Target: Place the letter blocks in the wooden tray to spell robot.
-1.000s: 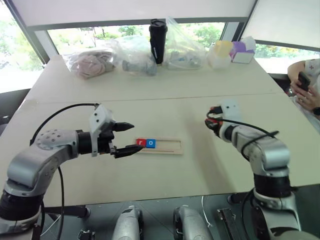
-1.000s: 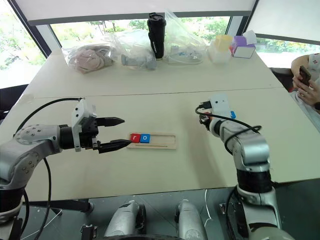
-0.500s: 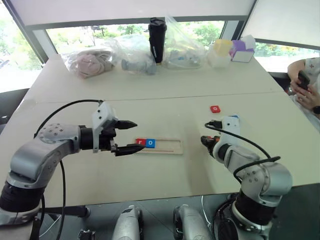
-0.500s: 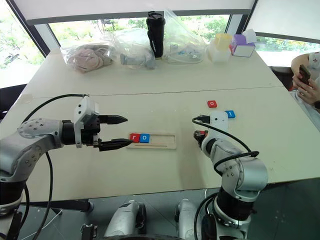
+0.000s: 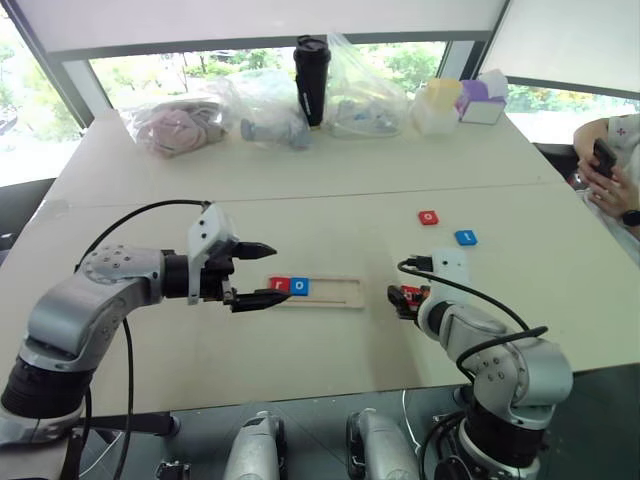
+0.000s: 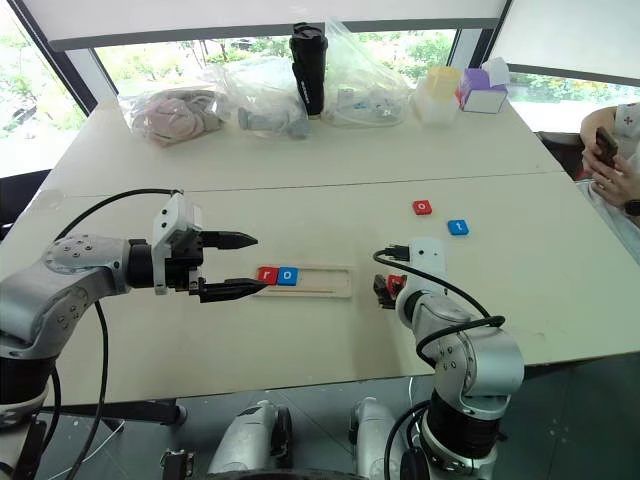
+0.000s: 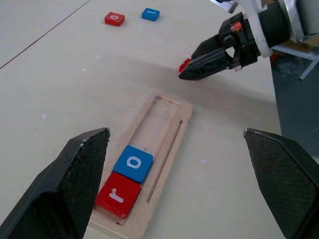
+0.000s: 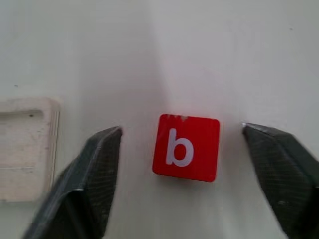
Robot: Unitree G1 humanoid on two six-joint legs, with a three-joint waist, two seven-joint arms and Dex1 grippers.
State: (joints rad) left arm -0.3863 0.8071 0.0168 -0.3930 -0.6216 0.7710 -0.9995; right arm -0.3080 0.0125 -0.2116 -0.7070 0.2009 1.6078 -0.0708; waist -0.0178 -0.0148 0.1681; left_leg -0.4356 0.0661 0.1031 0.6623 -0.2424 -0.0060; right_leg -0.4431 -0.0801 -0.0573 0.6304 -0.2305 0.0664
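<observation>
Near the middle of the table [image 5: 330,205], the wooden tray [image 5: 335,291] lies with its long axis running left to right. A red r block [image 5: 281,286] and a blue o block [image 5: 299,286] fill its left end; the right part of the groove is bare. Just right of the tray's right end, apart from it, a red b block [image 8: 186,148] lies flat between the wide-spread fingers of the right gripper [image 6: 385,289], seemingly untouched. Farther right, a red block [image 5: 428,217] and a blue block [image 5: 465,237] lie on open tabletop. At the tray's left end the left gripper [image 5: 262,272] hovers, jaws wide and empty.
</observation>
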